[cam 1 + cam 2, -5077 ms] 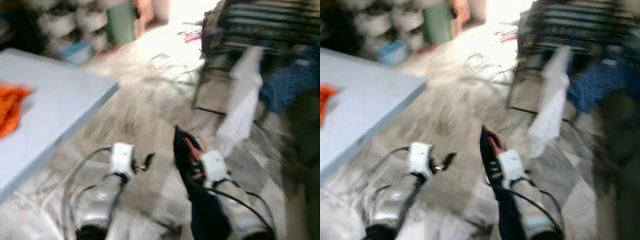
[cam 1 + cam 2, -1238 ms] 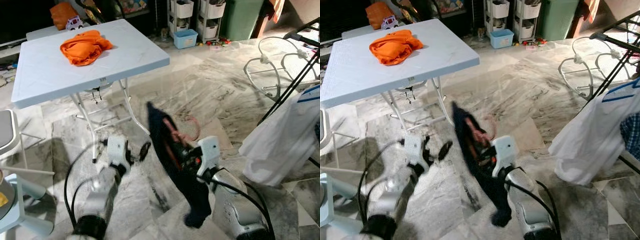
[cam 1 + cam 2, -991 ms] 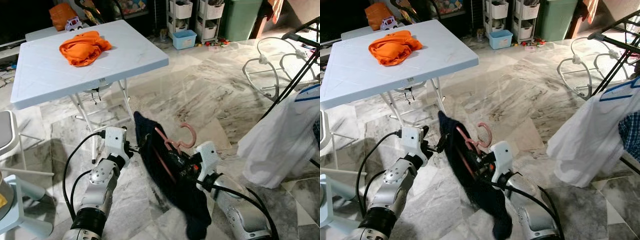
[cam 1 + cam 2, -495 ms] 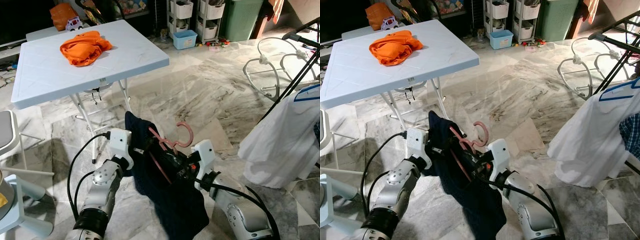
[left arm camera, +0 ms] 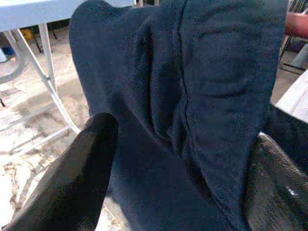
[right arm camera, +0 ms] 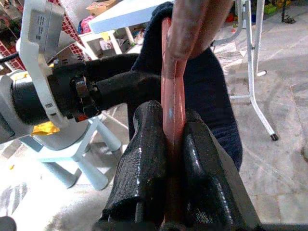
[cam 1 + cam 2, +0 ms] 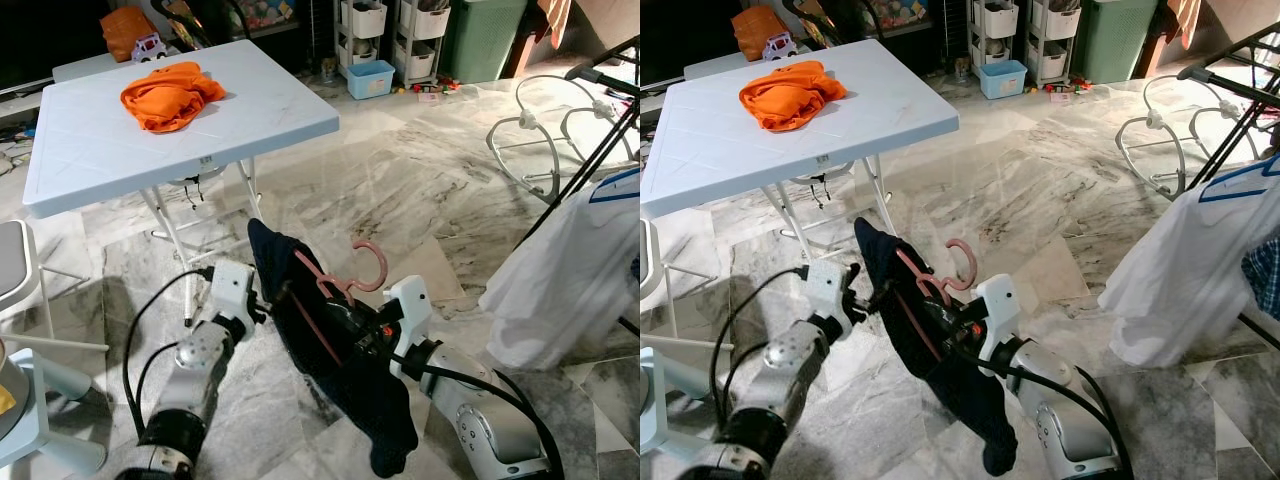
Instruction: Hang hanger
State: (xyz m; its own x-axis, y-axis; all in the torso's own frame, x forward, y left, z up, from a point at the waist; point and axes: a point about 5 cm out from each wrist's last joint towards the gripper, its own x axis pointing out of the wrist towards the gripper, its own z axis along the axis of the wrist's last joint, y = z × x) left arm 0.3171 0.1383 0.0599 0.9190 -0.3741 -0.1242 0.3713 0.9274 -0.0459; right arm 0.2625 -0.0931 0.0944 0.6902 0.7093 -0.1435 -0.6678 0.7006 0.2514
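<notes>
**Light hanger, loose cloth**

The right gripper (image 6: 174, 159) is clamped on the pink hanger (image 7: 345, 285), held low over the marble floor (image 7: 420, 190). The navy garment (image 7: 330, 350) on it is soft and likely to slip. The left gripper (image 5: 183, 159), fingers spread, straddles a fold. The stiff, light hanger is best held by its neck.

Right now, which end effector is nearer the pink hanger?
Right. The right end effector is clamped on the pink hanger; the left end effector is open beside it, at the dark garment.
</notes>
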